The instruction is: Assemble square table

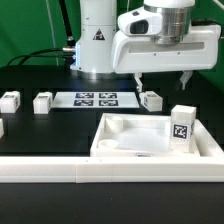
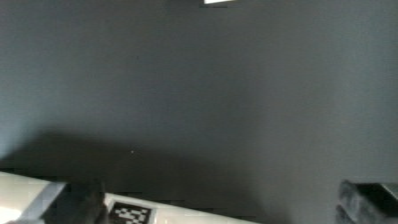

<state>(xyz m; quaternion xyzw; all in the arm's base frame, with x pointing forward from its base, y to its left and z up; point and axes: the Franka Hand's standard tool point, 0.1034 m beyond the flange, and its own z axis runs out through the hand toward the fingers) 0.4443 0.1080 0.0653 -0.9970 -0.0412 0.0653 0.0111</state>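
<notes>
Nearest, one long white border wall (image 1: 60,172) ran across the front and hid the lower front edge of what lay behind it.

Just behind it, toward the exterior view's right, lay one square table slab (image 1: 150,152). It was white with a raised rim, and two round corner sockets (image 1: 113,123) showed clearly.

Four legs were counted:
- One upright leg (image 1: 181,127) stood inside the rim on the slab's right part, with its black-and-white tag facing the camera.
- Farther back on the dark table (image 1: 40,135) sat a far-left leg (image 1: 10,100) and a second leg (image 1: 42,101).
- A middle leg (image 1: 151,99) sat just behind the slab.

A white scrap at the exterior view's left edge was cut off and could not be identified.

One marker board (image 1: 95,98) lay flat between the second leg and the middle leg.

One gripper (image 1: 161,81) hung above the middle leg, clear of it, with its jaws spread wide and nothing held. In the wrist view, dark fingers (image 2: 68,200) flanked a tagged white part (image 2: 125,212); I could not tell which part it was.

The robot base (image 1: 95,40) stood farthest back.
</notes>
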